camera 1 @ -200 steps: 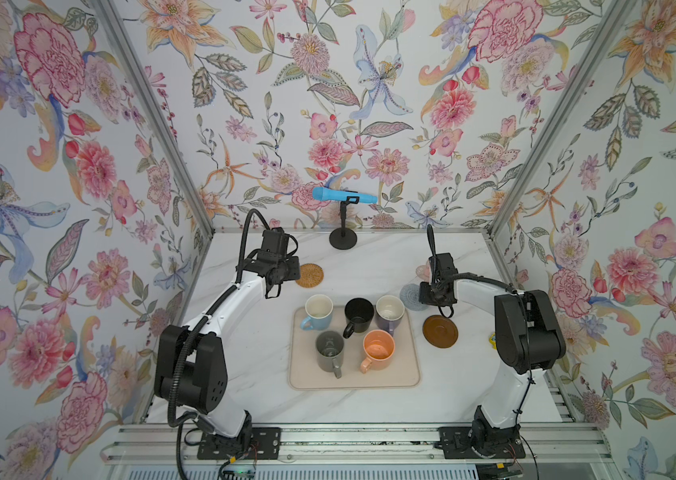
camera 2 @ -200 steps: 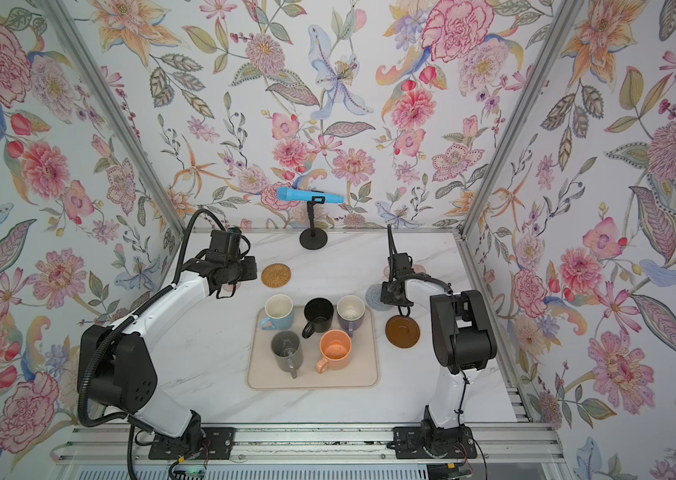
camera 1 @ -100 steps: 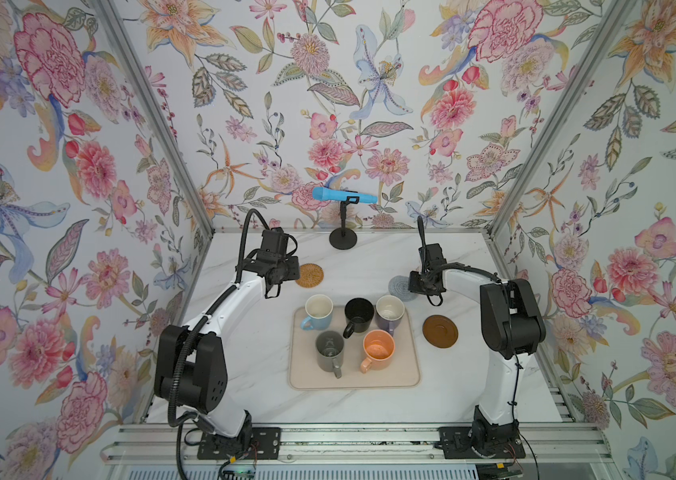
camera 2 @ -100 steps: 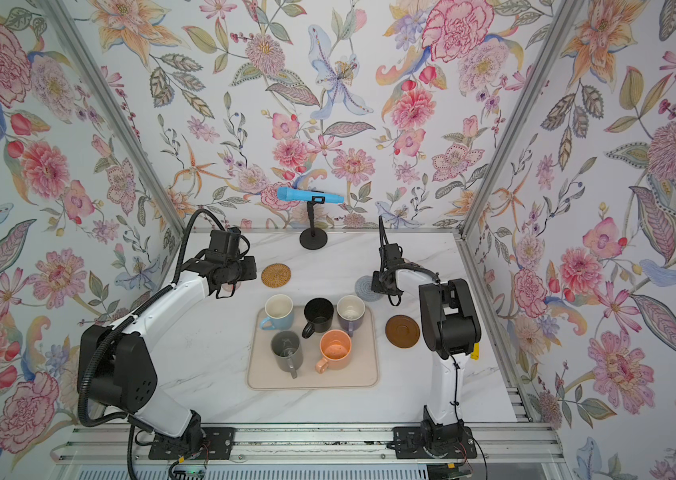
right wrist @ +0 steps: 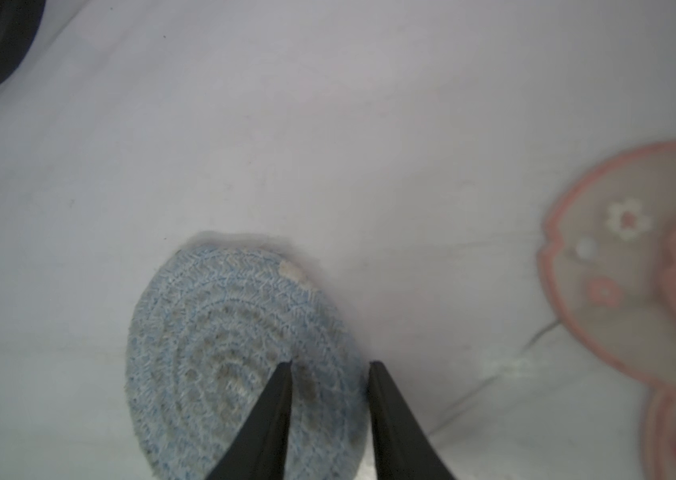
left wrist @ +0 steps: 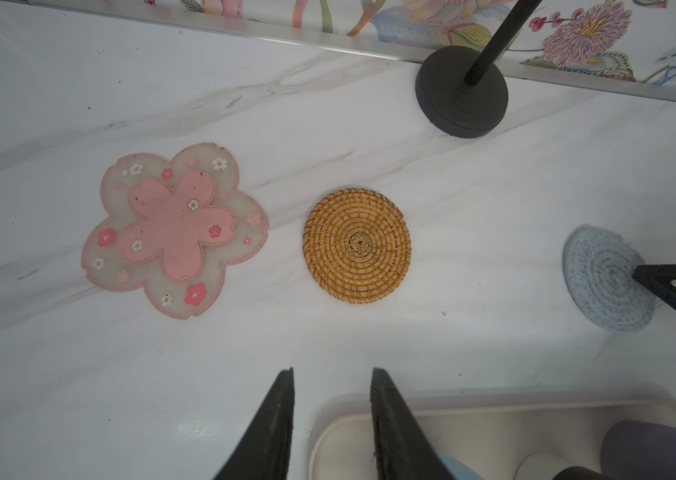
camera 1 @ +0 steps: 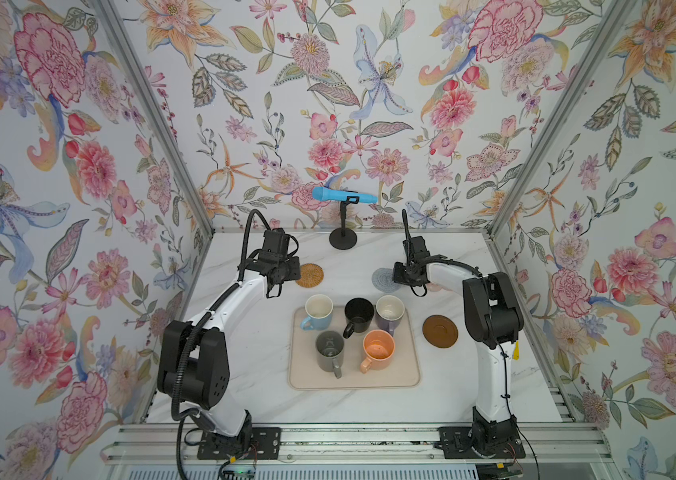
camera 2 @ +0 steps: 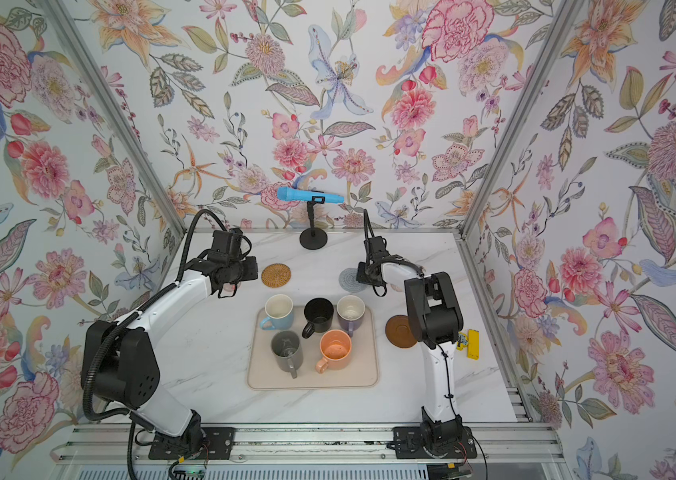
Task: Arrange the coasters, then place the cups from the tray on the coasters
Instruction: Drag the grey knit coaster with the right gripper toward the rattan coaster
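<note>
Evidently the grey-blue coaster [camera 1: 382, 279] has been shifted: 1 second ago it lay just beside the upper right corner of the tray [camera 1: 307, 376], close to the purple cup [camera 1: 390, 311]. It now lies higher and further left in both top views, near mid-frame and roughly level with the rattan coaster [camera 1: 309, 275]. The right gripper [right wrist: 330, 368] travelled with it. The left gripper [left wrist: 332, 372] has not moved; it hangs empty, its gap narrow, over the table [left wrist: 78, 374] by the tray's upper left corner. Judgement: arranging is under way, a back row is forming, and the dark brown coaster [camera 1: 440, 331], right of the tray, is not yet in that row. All 5 cups [camera 1: 359, 313] stand on the tray, so placing has not begun. The right wrist view supplies what the top views cannot: the jaws stand narrowly apart, 1 fingertip [right wrist: 280, 395] over the crocheted surface and the other at its rim; whether they press or hover cannot be told. Only the left wrist view shows 1 pink flower coaster [left wrist: 174, 228] whole, since the left arm [camera 1: 240, 299] hides it from above. The 2nd pink flower coaster [right wrist: 639, 291] lies near the grey-blue one, apart from it
</note>
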Robot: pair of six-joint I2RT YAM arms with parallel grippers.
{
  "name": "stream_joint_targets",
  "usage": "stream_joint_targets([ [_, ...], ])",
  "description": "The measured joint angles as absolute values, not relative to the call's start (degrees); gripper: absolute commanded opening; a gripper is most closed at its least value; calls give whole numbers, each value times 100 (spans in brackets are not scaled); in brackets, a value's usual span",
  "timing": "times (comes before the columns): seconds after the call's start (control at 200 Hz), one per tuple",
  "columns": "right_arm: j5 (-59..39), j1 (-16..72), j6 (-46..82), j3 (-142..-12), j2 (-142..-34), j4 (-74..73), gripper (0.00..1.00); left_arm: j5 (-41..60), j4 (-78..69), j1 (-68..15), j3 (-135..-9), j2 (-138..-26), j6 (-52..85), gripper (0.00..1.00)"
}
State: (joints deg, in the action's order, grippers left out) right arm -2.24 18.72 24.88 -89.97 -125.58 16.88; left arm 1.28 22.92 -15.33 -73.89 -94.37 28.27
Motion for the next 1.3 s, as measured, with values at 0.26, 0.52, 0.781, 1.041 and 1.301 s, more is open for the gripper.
stream_joint_targets([
  [0.26, -360, 2196, 2652, -9491, -12905, 1653, 35, 128, 2265, -1531, -7389, -9526, 2827, 35],
  [0.52, -434, 2434, 2838, -10075, -13292, 1643, 35, 154, 2204, -1527, -7389, -9623, 2825, 35],
  [0.781, -517, 2475, 3212, -10656, -13681, 1627, 35, 233, 2178, -1505, -7389, -9649, 2825, 35],
  [1.041, -510, 2676, 3618, -11107, -13972, 1621, 35, 257, 2123, -1500, -7389, -9797, 2825, 34],
  [1.301, -497, 2917, 3975, -11402, -14145, 1643, 35, 257, 2097, -1500, -7389, -9848, 2825, 34],
])
